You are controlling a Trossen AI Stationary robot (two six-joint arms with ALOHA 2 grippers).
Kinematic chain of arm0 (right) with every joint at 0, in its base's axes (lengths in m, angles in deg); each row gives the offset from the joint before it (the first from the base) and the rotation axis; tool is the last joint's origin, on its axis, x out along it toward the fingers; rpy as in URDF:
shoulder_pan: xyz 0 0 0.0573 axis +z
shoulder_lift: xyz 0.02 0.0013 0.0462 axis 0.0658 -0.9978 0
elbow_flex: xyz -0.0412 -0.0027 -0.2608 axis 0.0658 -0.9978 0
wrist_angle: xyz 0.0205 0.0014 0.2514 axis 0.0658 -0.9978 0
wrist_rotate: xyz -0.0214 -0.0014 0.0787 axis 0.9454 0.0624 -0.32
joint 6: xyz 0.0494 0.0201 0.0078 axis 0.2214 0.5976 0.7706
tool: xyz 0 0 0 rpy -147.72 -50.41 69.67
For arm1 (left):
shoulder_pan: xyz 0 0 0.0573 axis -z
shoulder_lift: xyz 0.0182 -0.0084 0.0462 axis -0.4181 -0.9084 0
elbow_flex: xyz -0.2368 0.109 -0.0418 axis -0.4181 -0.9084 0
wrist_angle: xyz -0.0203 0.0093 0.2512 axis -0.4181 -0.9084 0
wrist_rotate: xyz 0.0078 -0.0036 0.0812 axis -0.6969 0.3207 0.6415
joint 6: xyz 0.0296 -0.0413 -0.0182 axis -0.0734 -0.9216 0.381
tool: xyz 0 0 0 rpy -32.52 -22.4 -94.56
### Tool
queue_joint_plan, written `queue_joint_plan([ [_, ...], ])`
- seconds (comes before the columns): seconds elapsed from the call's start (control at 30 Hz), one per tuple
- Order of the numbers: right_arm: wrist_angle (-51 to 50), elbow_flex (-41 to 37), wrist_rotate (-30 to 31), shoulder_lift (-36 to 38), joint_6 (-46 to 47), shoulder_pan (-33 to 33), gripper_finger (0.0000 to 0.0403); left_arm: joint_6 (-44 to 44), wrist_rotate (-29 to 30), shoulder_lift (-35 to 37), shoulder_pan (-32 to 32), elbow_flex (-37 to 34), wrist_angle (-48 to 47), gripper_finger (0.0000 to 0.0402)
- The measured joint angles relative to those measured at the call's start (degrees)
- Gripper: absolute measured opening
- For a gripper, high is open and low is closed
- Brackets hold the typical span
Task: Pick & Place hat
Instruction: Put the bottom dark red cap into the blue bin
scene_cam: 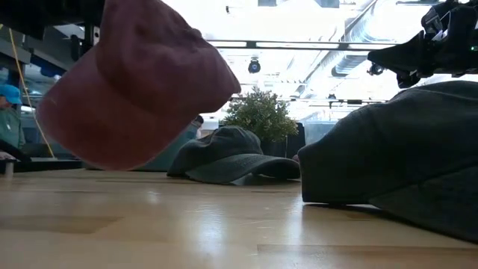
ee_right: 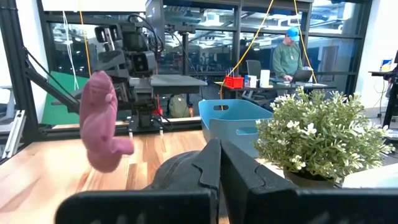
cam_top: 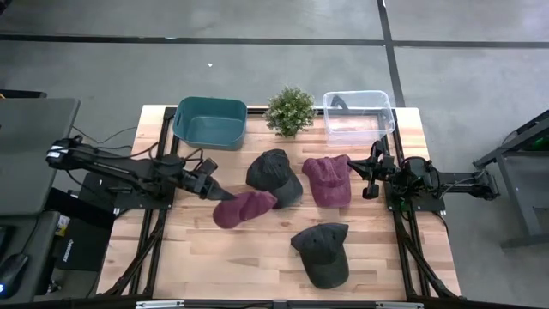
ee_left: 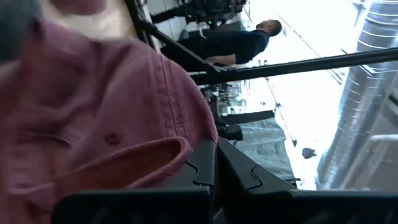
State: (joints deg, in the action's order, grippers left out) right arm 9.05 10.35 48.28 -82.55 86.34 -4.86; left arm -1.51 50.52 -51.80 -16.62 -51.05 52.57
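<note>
over the left half of the wooden table [cam_top: 257, 257], a maroon hat [cam_top: 243, 208] is held clear of the surface by the left gripper [cam_top: 212, 190], whose fingers are clamped on its edge. from table height the hat is seen hanging above the wood with a gap beneath it, and in the right wrist view it is seen dangling from the left arm's claw. in the left wrist view the same hat fills most of the frame, with its fabric pinched at the dark fingers [ee_left: 205, 168].

three more hats are laid on the table: a dark grey hat [cam_top: 274, 174] near the middle, just beside the lifted one; a second maroon hat [cam_top: 327, 179] to its right; and a dark hat [cam_top: 322, 252] nearer the front edge, well apart from the others.

along the far edge a teal bin [cam_top: 210, 120] is set at the left, a small potted plant [cam_top: 289, 110] in the middle and a clear plastic bin [cam_top: 358, 113] at the right.

at the right side the right gripper [cam_top: 371, 183] is kept with its fingers together, gripping nothing, just beside the second maroon hat.

a person [ee_right: 288, 55] in a blue cap is seen in the room beyond the table.
</note>
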Motion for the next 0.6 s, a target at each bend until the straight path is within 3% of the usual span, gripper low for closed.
queue_joint_plan([
  [0.3, 0.0, 0.0, 0.0, 0.0, 0.0, 0.0, 0.0, 1.2, 16.4, 10.9, 0.1, 0.0, -11.6, 0.0],
  [0.47, 0.0, 0.0, 0.0, 0.0, 0.0, 0.0, 0.0, 2.9, 26.9, 14.7, 0.2, 0.0, -12.8, 0.0],
  [0.6, 0.0, 0.0, 0.0, 0.0, 0.0, 0.0, 0.0, 5.0, 29.6, 16.0, 0.2, 1.4, -14.2, 0.0],
])
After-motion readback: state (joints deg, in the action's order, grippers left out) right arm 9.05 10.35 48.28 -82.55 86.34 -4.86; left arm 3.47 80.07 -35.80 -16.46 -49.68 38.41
